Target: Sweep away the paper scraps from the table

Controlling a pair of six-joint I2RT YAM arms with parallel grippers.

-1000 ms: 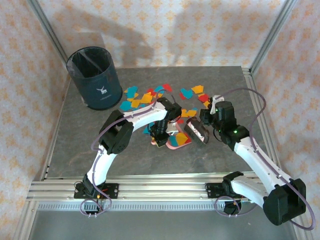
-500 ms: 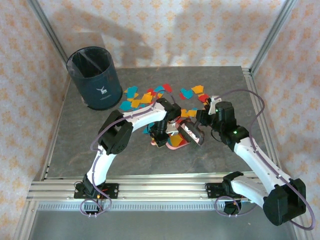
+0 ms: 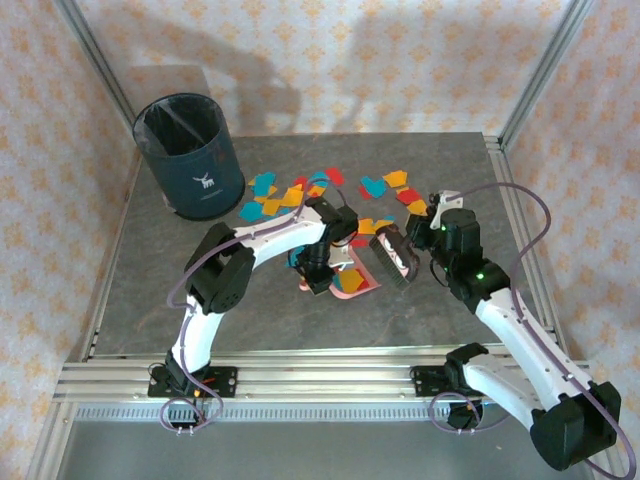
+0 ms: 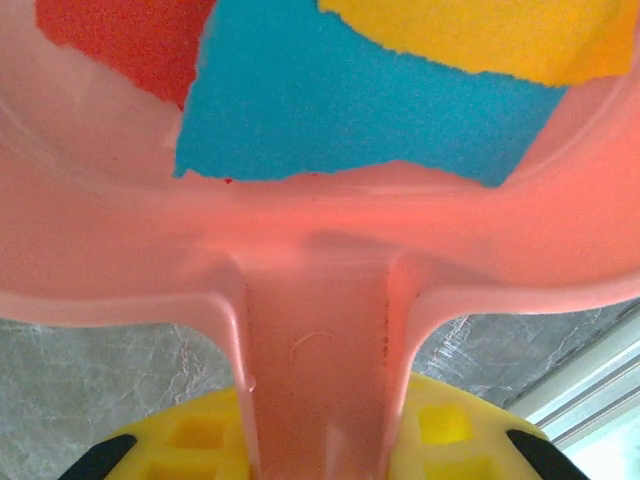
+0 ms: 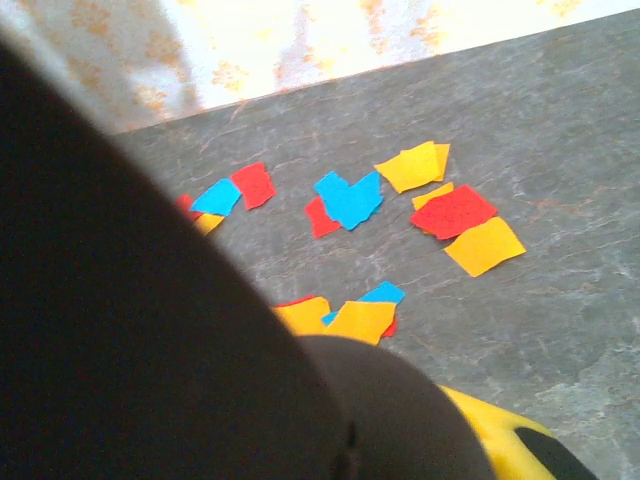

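The paper scraps, red, yellow-orange and teal, lie scattered over the far middle of the table, with more to the right. My left gripper is shut on the handle of a pink dustpan that rests on the table. Blue, red and yellow scraps lie inside the pan. My right gripper is shut on a dark brush, held just right of the pan. The brush's dark body hides the lower left of the right wrist view; scraps lie beyond it.
A dark blue bin stands at the far left corner of the table. Silver rails edge the near side and the right side. Patterned peach walls close in the back and sides.
The brush swept left against the dustpan's mouth, then drew back to the right and turned. The left gripper and the dustpan shifted only slightly.
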